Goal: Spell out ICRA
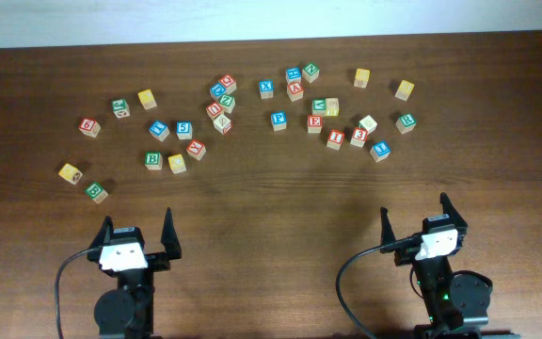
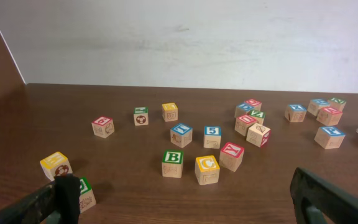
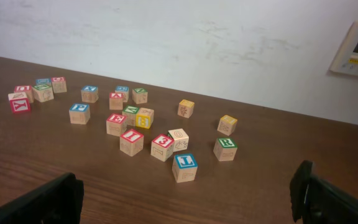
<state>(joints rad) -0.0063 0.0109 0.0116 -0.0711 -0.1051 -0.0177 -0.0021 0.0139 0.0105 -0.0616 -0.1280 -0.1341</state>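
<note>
The red "I" cube [image 1: 336, 137] [image 3: 131, 142] lies in the right cluster, between the red "E" [image 3: 116, 124] and the red "3" [image 3: 162, 147]. The yellow "C" cube [image 1: 177, 163] [image 2: 207, 169] sits left of centre beside a green "B" [image 2: 173, 163]. The green "R" cube [image 1: 405, 122] [image 3: 226, 149] is at the far right. The red "A" cube [image 1: 294, 90] [image 3: 116, 99] rests at the back centre. My left gripper [image 1: 137, 226] [image 2: 185, 199] and right gripper [image 1: 414, 212] [image 3: 188, 190] both stand open and empty near the front edge, well short of the cubes.
Many other letter cubes are scattered across the far half of the brown table [image 1: 271, 207], including a blue "J" [image 3: 185, 167] nearest the right gripper and a yellow cube [image 2: 55, 165] and green cube [image 2: 84, 190] close to the left fingers. A white wall runs behind.
</note>
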